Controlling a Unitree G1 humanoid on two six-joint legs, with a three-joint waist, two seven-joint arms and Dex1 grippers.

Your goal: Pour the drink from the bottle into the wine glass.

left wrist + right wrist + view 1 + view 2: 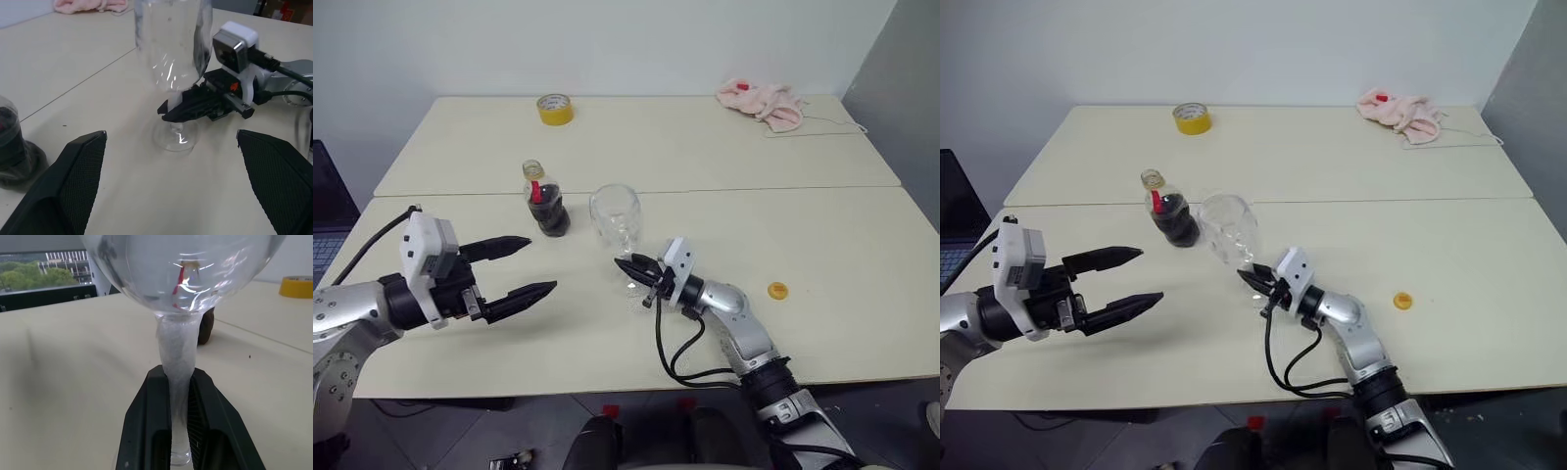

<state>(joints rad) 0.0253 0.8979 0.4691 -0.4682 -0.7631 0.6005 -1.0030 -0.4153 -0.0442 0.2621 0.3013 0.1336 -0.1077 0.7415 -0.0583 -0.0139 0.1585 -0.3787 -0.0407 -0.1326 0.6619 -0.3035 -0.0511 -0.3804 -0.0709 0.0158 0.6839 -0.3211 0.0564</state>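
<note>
Pour hasn't started as far as I can tell. The wine glass [615, 217] is empty, and all the dark drink [549, 214] sits in the bottle [544, 199], which stands upright just to the left of the glass, not touching it. The bottle's mouth looks open, and a small yellow cap [777, 290] lies well off to the right of the glass, so uncapping looks done. What's left is basically everything: pick up the bottle, tip it over the glass, set it back.

Pincers: the right gripper [182, 431] is clamped shut on the glass's stem, one finger on either side, looks like it's steadying it. The left gripper [521, 266] hangs spread as wide as it goes, holding nothing, in front of the bottle and to the left of the glass, clear of both. My guess is it goes for the bottle.
</note>
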